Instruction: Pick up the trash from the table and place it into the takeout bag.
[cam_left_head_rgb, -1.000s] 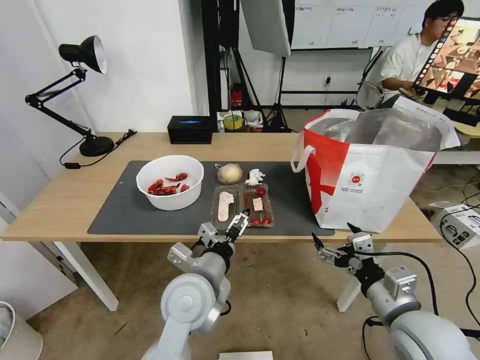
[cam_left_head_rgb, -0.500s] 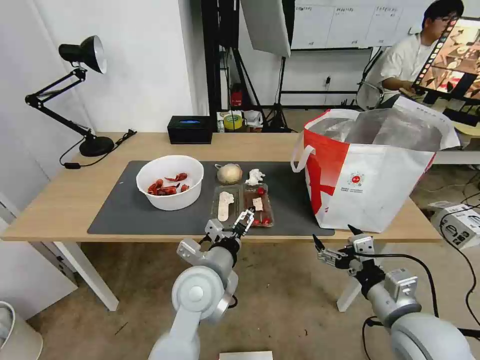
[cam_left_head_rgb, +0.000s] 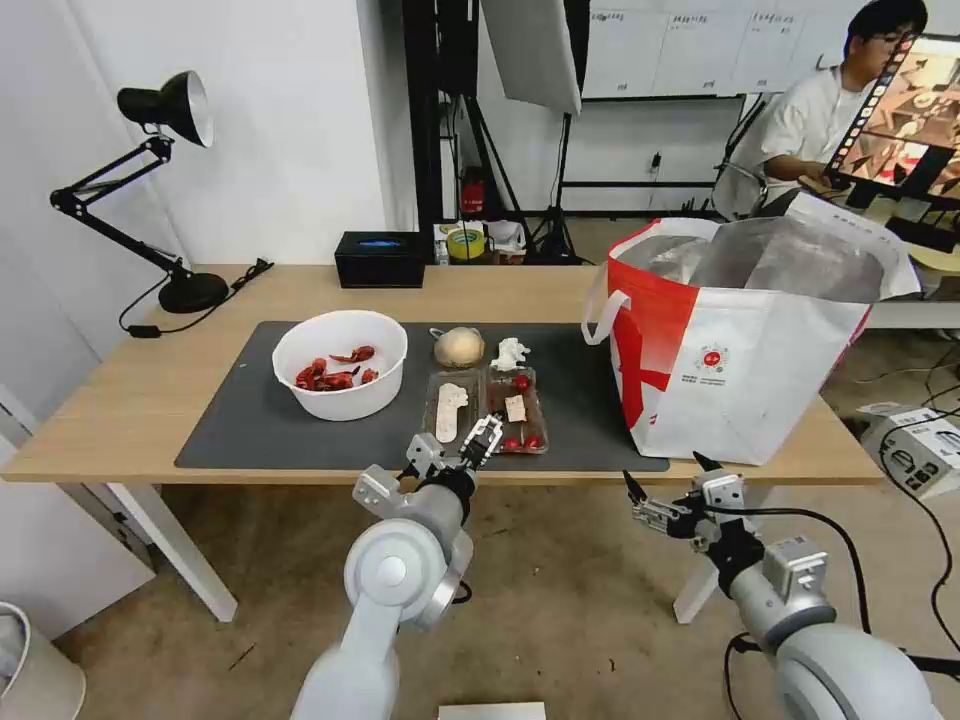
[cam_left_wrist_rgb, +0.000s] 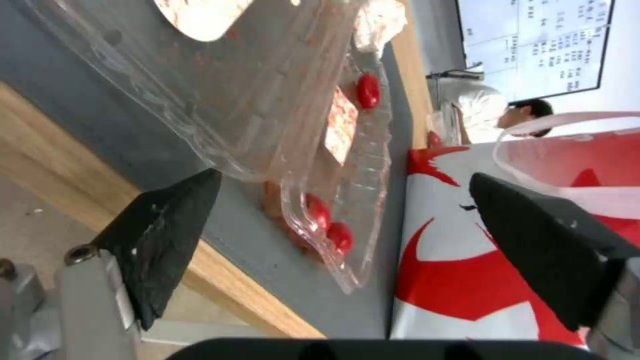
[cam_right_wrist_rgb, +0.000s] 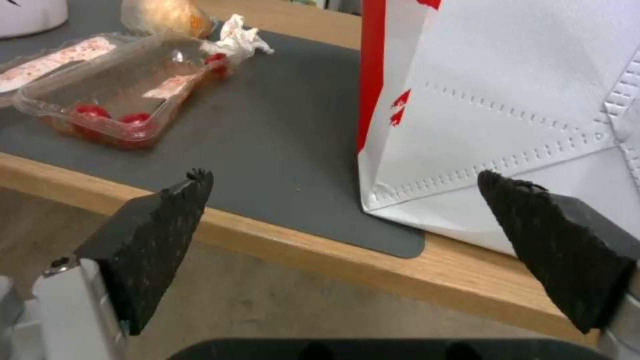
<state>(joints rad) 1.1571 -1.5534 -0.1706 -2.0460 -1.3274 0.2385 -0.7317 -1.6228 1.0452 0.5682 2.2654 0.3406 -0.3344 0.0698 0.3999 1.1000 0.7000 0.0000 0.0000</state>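
Carefully, we bring our left gripper (cam_left_head_rgb: 484, 436), jaws spread apart, up to the near edge of the clear tray (cam_left_head_rgb: 486, 408) on the mat, beside the takeout bag (cam_left_head_rgb: 740, 330); better to straddle its rim squarely before closing. Our right gripper (cam_left_head_rgb: 660, 480) waits open just above the table's near edge.

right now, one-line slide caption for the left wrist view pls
Open left gripper at the table edge, facing the clear two-part plastic tray beside the white-and-red takeout bag.
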